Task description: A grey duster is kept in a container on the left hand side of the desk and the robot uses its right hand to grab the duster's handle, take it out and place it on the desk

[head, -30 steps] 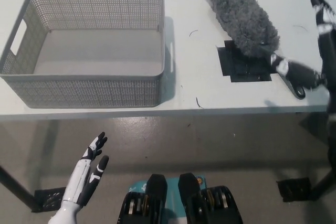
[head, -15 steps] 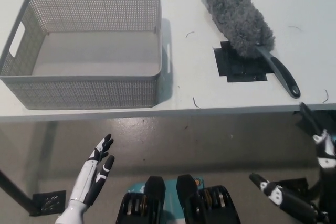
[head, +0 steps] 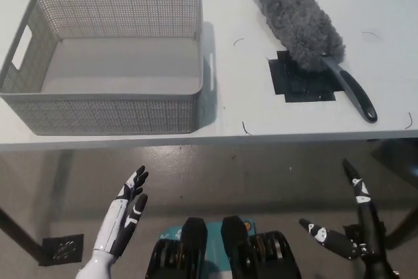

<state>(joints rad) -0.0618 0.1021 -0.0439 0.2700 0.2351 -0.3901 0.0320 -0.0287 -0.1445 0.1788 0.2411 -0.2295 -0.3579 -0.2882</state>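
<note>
The grey fluffy duster [head: 296, 15] lies on the white desk [head: 235, 106] at the right, its dark handle [head: 351, 91] pointing toward the front edge and resting partly over a black taped patch [head: 299, 80]. The grey mesh container [head: 104, 60] stands on the desk's left side with nothing in it. My black right hand [head: 349, 230] hangs below the desk's front edge at the lower right, fingers spread, holding nothing. At the lower left my white left hand [head: 124, 217] rests below the desk, open.
The desk's front edge [head: 209, 140] runs across the middle of the picture. Bare desk lies between the container and the duster. Black desk feet [head: 62, 249] show on the floor below.
My right hand moved away from the duster's handle and dropped from the desk's right side to below the front edge. The duster now lies still on the desk.
</note>
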